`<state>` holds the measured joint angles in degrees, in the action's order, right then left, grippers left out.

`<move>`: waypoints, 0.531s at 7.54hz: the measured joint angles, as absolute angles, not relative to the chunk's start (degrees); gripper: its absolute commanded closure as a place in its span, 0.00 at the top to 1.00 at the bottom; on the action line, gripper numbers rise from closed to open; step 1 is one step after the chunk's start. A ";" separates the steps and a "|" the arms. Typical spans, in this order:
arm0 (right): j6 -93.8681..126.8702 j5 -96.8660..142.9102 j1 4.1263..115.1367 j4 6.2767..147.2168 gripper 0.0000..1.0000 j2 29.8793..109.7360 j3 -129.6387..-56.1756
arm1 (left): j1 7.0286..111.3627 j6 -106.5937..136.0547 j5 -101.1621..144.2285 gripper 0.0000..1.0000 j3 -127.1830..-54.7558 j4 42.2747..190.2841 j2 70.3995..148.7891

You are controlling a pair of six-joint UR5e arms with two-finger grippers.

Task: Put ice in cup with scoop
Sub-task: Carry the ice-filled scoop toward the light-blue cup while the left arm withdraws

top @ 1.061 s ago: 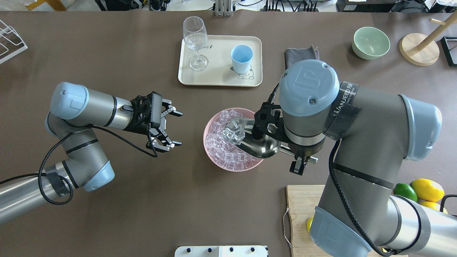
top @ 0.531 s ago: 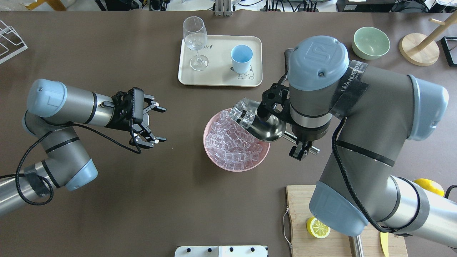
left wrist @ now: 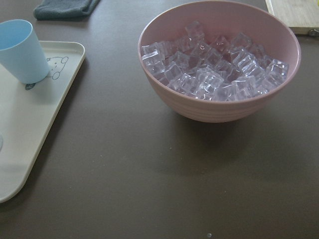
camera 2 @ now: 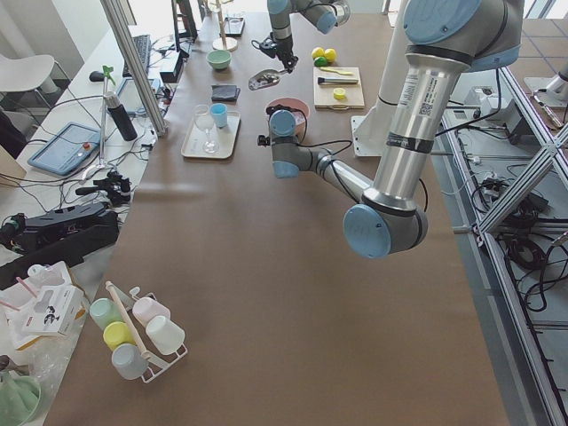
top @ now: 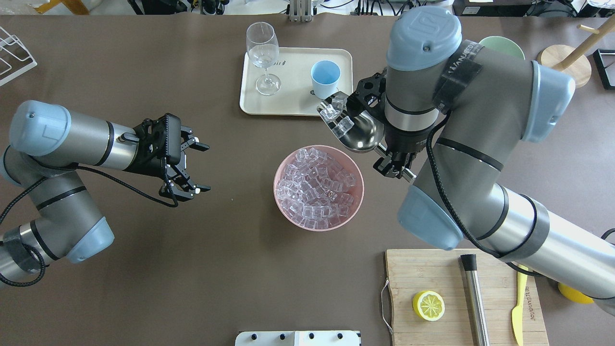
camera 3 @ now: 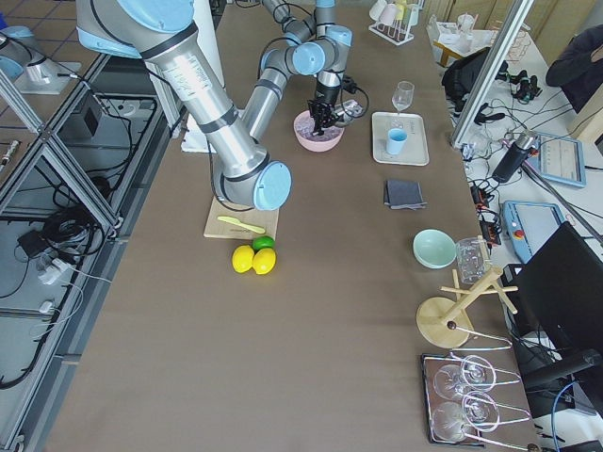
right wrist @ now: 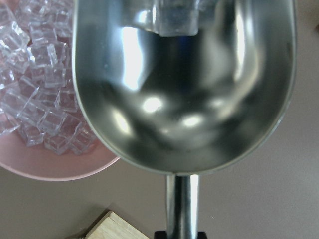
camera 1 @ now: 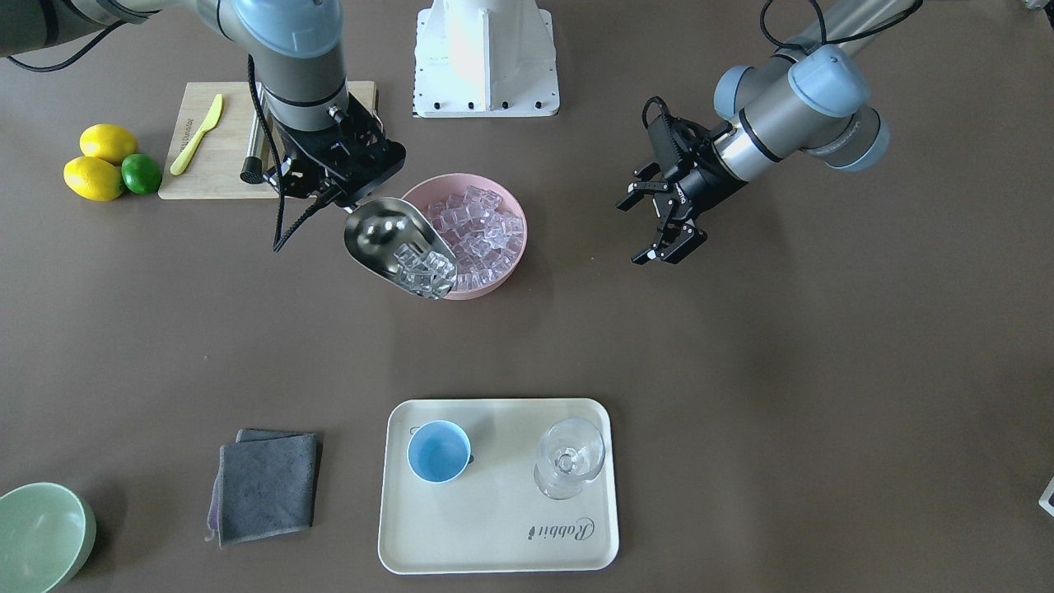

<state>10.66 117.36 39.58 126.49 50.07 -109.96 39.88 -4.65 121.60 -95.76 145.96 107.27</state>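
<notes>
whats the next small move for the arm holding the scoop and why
Probably carry the scoop level toward the cup until its lip is over the opening. The right gripper holds its handle, ice sits at the front lip, and the front-facing view shows it by the pink bowl, short of the empty cup.

Bright, even light falls from overhead, leaving only soft, faint shadows on the matte table (top: 144,269) beneath the pink bowl (left wrist: 219,107). White glare blotches the scoop (right wrist: 184,99), slightly soft close up. Side views bow at their edges.
</notes>
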 measured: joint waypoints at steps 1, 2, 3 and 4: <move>11.20 119.52 41.13 126.15 0.00 48.21 -106.47 | 40.49 -4.66 121.45 0.98 -96.97 143.50 106.44; 11.41 121.84 42.53 126.10 0.00 45.78 -102.27 | 41.36 -4.66 121.37 0.98 -99.53 139.81 104.50; 11.43 123.53 43.55 126.16 0.00 42.73 -97.27 | 42.43 -4.66 121.44 0.98 -102.59 136.45 102.06; 11.42 124.87 44.36 126.40 0.00 39.45 -92.03 | 44.03 -4.66 121.48 0.98 -105.57 132.38 100.18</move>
<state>11.42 124.87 44.36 126.40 39.45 -92.03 44.03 -4.66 121.48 -105.57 132.38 100.18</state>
